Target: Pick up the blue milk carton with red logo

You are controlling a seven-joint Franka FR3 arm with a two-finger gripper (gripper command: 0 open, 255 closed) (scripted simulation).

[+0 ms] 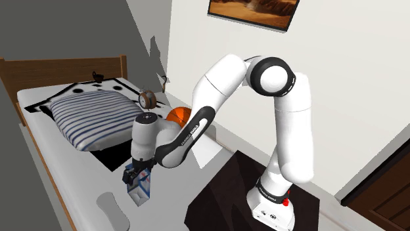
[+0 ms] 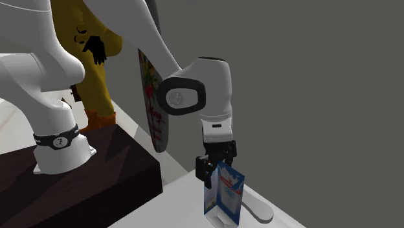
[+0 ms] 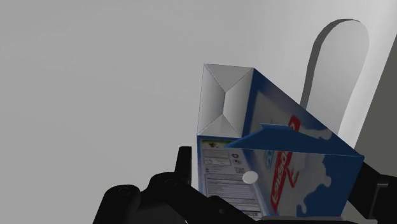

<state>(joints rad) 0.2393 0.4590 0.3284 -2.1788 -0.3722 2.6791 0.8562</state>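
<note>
Carton (image 3: pixel 273 159), milk, blue and white with red logo, gabled top: sitting at the near end of the white bed surface (image 1: pixel 66 180) and leaning to one side in the second exterior view. Whether its base is touching the sheet cannot be told.

Gripper (image 2: pixel 217 164), black, two-finger: reaching in from 6 o'clock and clamping the carton's upper part, one finger (image 3: pixel 184 167) pressing each side in the wrist view.

Neighbours, shoulder view:
- flat grey oval object (image 1: pixel 112 209), lying near the carton at 7 o'clock
- striped pillow (image 1: pixel 89 118), lying well apart at 11 o'clock
- dark stand (image 1: pixel 227 190), sitting at 3 o'clock

Risk: the grip is sitting high on a leaning carton, so a lift is probably going to swing or twist it between the pads. The walls may be buckling under the squeeze, and that could let the carton slip and topple towards the grey object.
</note>
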